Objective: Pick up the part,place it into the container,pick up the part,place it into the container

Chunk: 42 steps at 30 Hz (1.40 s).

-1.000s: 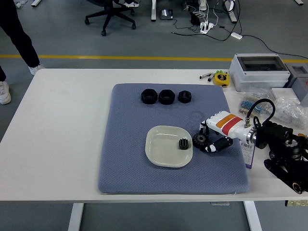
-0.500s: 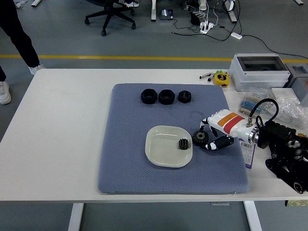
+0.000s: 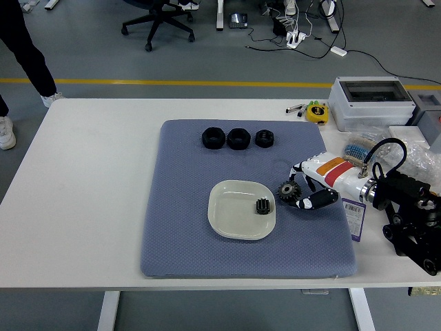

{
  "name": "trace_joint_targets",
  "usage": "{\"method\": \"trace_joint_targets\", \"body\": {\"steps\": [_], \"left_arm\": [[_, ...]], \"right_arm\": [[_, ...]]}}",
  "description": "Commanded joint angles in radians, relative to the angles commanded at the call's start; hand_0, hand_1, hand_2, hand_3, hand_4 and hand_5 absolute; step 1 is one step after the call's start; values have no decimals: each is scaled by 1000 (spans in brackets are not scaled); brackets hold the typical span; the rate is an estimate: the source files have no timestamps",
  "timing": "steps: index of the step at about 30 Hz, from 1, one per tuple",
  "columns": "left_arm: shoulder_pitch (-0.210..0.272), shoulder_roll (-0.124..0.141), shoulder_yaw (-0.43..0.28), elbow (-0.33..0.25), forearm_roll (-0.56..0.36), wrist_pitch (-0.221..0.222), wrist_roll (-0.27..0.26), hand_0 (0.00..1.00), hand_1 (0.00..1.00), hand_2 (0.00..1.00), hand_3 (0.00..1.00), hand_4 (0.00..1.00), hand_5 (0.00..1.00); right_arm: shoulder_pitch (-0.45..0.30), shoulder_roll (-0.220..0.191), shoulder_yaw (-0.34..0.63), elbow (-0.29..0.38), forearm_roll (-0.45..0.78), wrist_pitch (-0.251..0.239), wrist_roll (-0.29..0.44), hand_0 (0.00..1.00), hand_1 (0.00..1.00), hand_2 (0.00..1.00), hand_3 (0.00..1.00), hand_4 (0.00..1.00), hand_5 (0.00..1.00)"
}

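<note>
We work at a white bench (image 3: 89,186) in a workshop with a grey floor; a blue-grey mat (image 3: 186,234) lies on it. On the mat stands a shallow white dish (image 3: 231,221), the container, with one small black gear (image 3: 262,206) already inside. Our right hand (image 3: 309,194) has its fingers closed around a second black gear (image 3: 288,191), just beside the dish's right rim. We judge this part rigid and probably rather heavy for its size; its teeth give good hold, so a pinch across the toothed rim seems best. Three black nuts (image 3: 238,138) wait at the mat's far side.
</note>
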Motion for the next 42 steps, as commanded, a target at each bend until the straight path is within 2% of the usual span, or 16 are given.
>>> {"method": "trace_joint_targets", "body": {"steps": [14, 20, 25, 32, 35, 36, 40, 41, 42], "left_arm": [[2, 0, -1, 0, 3, -1, 0, 683, 660, 652, 553, 622, 586], [0, 0, 3, 0, -3, -1, -2, 683, 660, 652, 554, 621, 584], [-1, 0, 4, 1, -6, 0, -3, 682, 661, 651, 554, 622, 586], [-2, 1, 6, 0, -8, -1, -4, 682, 662, 652, 554, 621, 584], [-2, 2, 7, 0, -10, -1, -5, 682, 662, 652, 554, 621, 584], [-2, 2, 6, 0, -9, -1, -4, 682, 659, 652, 554, 622, 584], [-3, 3, 4, 0, -5, -2, -3, 682, 659, 652, 554, 622, 584], [-2, 4, 3, -1, -4, -2, -3, 682, 659, 652, 554, 622, 584], [-2, 4, 2, -1, -3, -2, -2, 680, 657, 653, 554, 621, 584]], "right_arm": [[-11, -17, 71, 29, 0, 4, 1, 53, 103, 238, 483, 680, 478], [-17, -28, 117, 94, 20, 6, 0, 53, 103, 237, 483, 678, 476], [-14, -25, 102, 155, 30, 10, -6, 53, 104, 237, 483, 679, 475], [3, 11, 19, 221, 1, 34, -27, 56, 108, 244, 486, 680, 472], [14, 32, -12, 235, -4, 45, -26, 56, 108, 244, 486, 680, 472], [17, 38, -19, 237, -6, 47, -26, 58, 111, 255, 497, 722, 456], [31, 63, -40, 244, -24, 53, -28, 58, 111, 255, 497, 722, 456], [37, 71, -44, 246, -41, 67, -38, 58, 111, 255, 497, 722, 456], [42, 78, -48, 247, -54, 84, -47, 140, 149, 315, 799, 998, 782]]}}
